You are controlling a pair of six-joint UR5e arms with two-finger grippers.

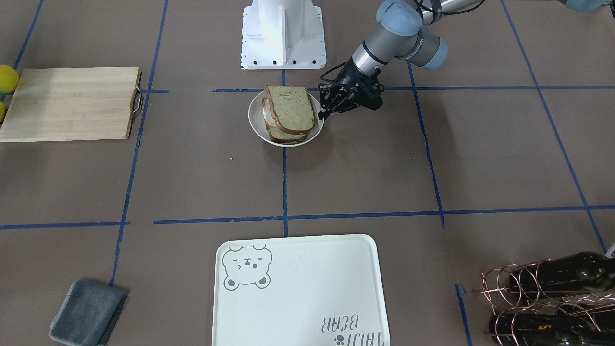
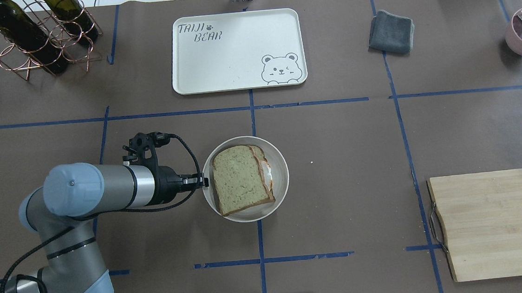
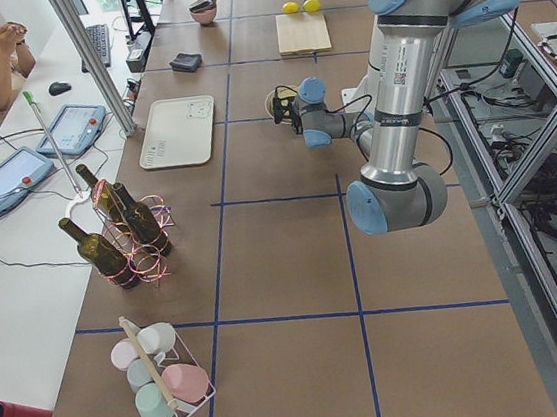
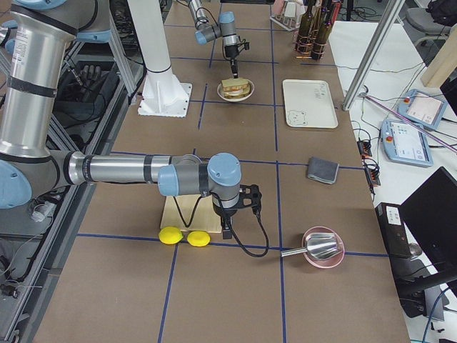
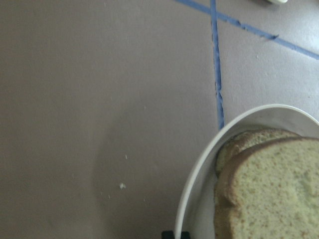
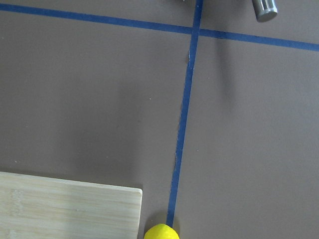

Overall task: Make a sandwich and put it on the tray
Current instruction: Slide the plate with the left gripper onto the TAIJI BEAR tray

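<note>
Left gripper (image 2: 204,182): held tilted, pointing mostly down, at the left rim of the plate (image 2: 282,177). Its jaws are drawn narrow, and the rim appears to be pinched between them. The bread is not touched.
Left wrist view: the plate's rim is seen curving down to a dark fingertip (image 5: 174,234) at the bottom edge, which fits a hold on the rim.
Sandwich (image 2: 238,178): found stacked on the plate, just right of the gripper. The top slice is shifted toward the gripper side, and the egg (image 2: 268,174) peeks out on the far side. The stack is close to square, and its slightly longer side runs roughly toward and away from the robot.
Tray (image 2: 235,55): laid well beyond the plate, on the side away from the robot. Its long axis runs across the table, and nothing is on it yet.
Key relation: the tray lies straight ahead of the plate, so a forward carry is judged to be called for. The loose top slice could slide if the plate is tipped.
Nearer arm: the left arm is at the plate.
Right gripper (image 4: 227,227): parked well to the plate's right, by the wooden board (image 2: 495,221). How far it is open cannot be told.
</note>
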